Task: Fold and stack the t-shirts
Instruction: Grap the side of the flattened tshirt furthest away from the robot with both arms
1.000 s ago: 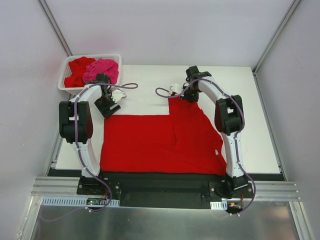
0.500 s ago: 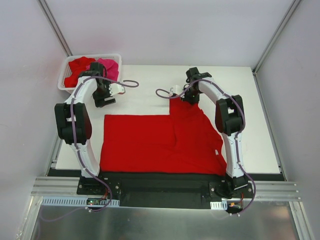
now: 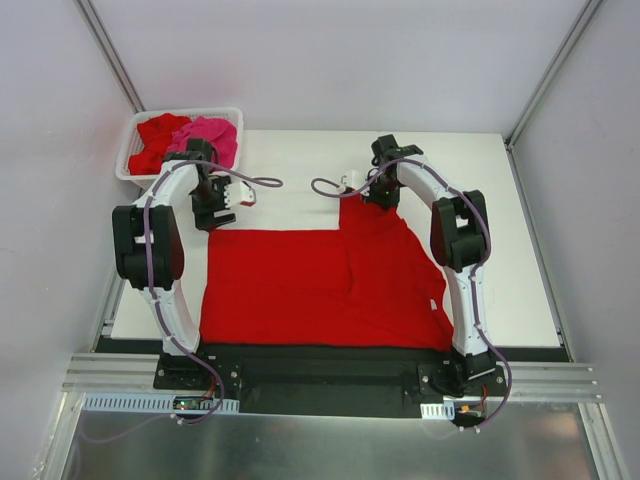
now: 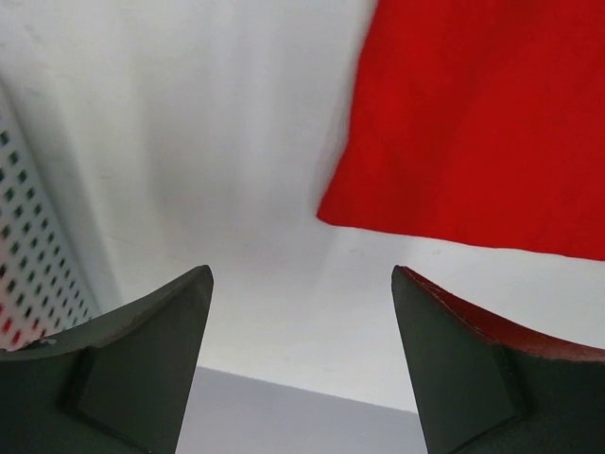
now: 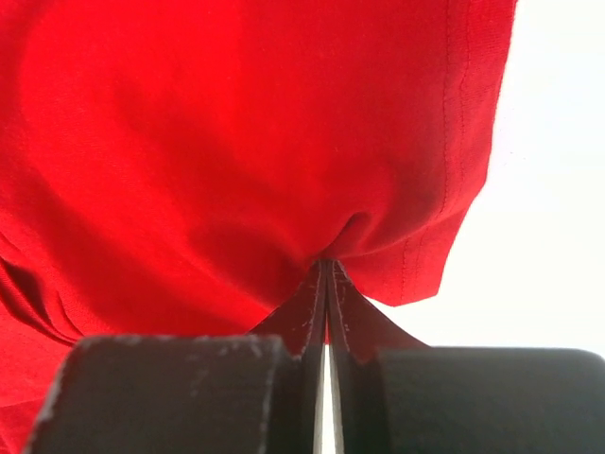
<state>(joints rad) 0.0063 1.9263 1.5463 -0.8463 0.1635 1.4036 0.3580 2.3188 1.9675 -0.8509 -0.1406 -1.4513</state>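
Observation:
A bright red t-shirt [image 3: 320, 285] lies spread on the white table, partly folded, its right part reaching further back. My right gripper [image 3: 378, 192] is shut on the shirt's far right corner, and the pinched red cloth [image 5: 284, 142] fills the right wrist view. My left gripper [image 3: 213, 215] is open and empty just above the shirt's far left corner [image 4: 340, 213], which shows in the left wrist view between my fingers [image 4: 142, 369]. More red and one hot pink t-shirt [image 3: 205, 135] lie crumpled in the basket.
The white lattice basket [image 3: 130, 145] stands at the table's far left corner, close behind my left arm; its wall shows in the left wrist view [image 4: 33, 255]. Bare white table [image 3: 480, 180] lies to the right and behind the shirt.
My left gripper swung back toward the basket, then returned a little forward and right toward the shirt's far left corner. The right gripper and the shirt have not moved.

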